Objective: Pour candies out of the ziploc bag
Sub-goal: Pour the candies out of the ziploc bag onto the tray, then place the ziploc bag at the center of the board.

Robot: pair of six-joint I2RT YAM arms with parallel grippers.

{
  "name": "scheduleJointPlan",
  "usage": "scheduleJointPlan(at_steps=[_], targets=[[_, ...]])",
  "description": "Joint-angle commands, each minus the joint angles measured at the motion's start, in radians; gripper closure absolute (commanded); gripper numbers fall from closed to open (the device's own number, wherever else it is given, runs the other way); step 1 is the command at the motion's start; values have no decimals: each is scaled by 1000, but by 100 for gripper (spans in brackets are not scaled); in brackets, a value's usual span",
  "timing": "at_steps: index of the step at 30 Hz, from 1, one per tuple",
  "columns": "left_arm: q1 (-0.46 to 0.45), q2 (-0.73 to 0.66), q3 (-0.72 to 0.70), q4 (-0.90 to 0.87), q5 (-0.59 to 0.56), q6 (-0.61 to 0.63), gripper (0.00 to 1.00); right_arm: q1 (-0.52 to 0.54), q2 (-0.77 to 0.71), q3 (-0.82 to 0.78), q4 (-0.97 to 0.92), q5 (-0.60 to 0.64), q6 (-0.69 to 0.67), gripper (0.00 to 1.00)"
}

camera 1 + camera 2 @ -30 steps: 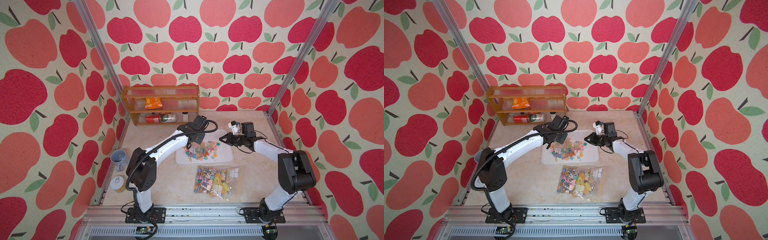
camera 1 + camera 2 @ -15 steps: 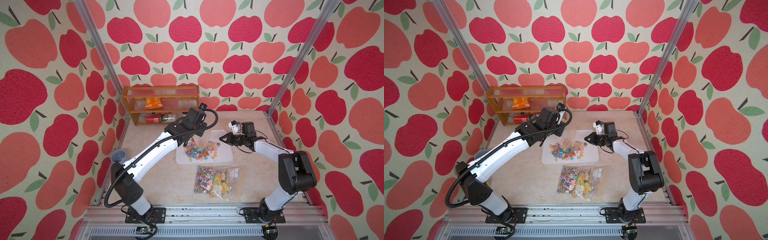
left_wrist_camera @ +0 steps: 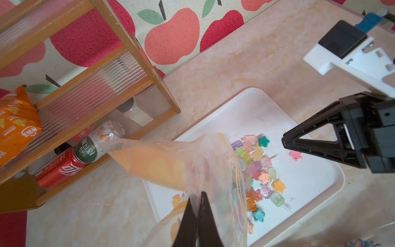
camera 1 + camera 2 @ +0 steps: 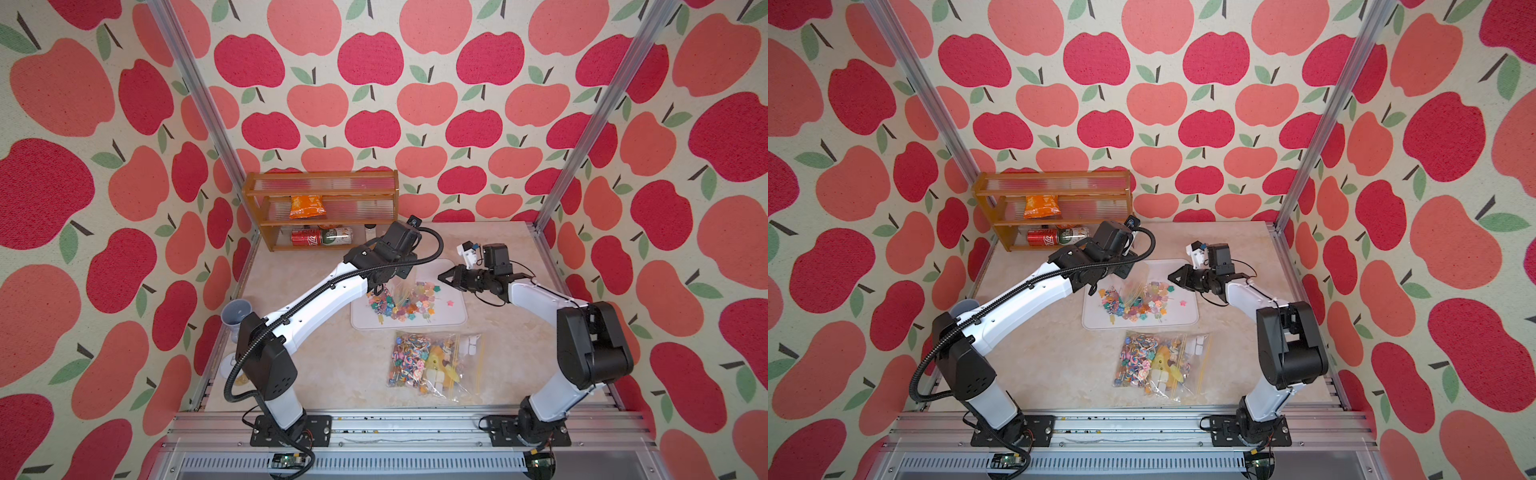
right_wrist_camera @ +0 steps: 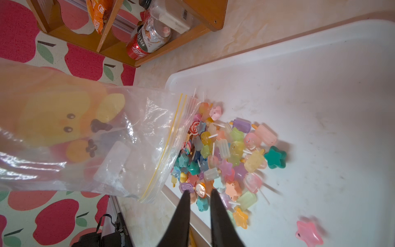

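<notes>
My left gripper is shut on a pinch of the clear ziploc bag, which hangs over the white tray with its yellow-striped mouth toward the tray. The bag looks nearly empty, showing only its printed yellow figure. The candies lie heaped on the tray below the mouth, as a colourful pile in both top views. One pink star lies apart. My right gripper hovers beside the pile, slightly open, holding nothing; in a top view it points at the bag.
A second ziploc bag, full of sweets, lies flat on the table in front of the tray. A wooden shelf at the back left holds an orange snack packet and cans. A grey cup stands by the left edge.
My left arm has lifted the bag higher and drawn back toward the shelf. The right gripper's jaws have parted a little.
</notes>
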Motion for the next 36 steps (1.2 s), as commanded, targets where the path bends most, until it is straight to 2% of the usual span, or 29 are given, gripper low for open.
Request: scheduleJointPlan(at_steps=[1,5,9,10,13,20,32,36], targets=[[39,-65,-34,1,84,-54,100,-12,-54,-4,-6,-35,-11,66],[119,-147,-121,70,246,-138,100,-18,-110,-40,24,-101,-18,38],[197,-231,-210,176,418,-224,100,-20,-150,-86,124,-184,34,19],[207,-243,-222,193,444,-238,100,-19,-148,-91,149,-204,53,18],[222,-264,-235,227,501,-270,100,-19,-119,-99,258,-262,144,16],[223,-291,-255,294,572,-339,100,-9,20,-139,797,-365,528,16],[223,-310,-302,389,633,-430,100,53,70,-91,772,-328,506,18],[221,-316,-323,410,638,-451,100,72,92,-81,833,-322,546,24]])
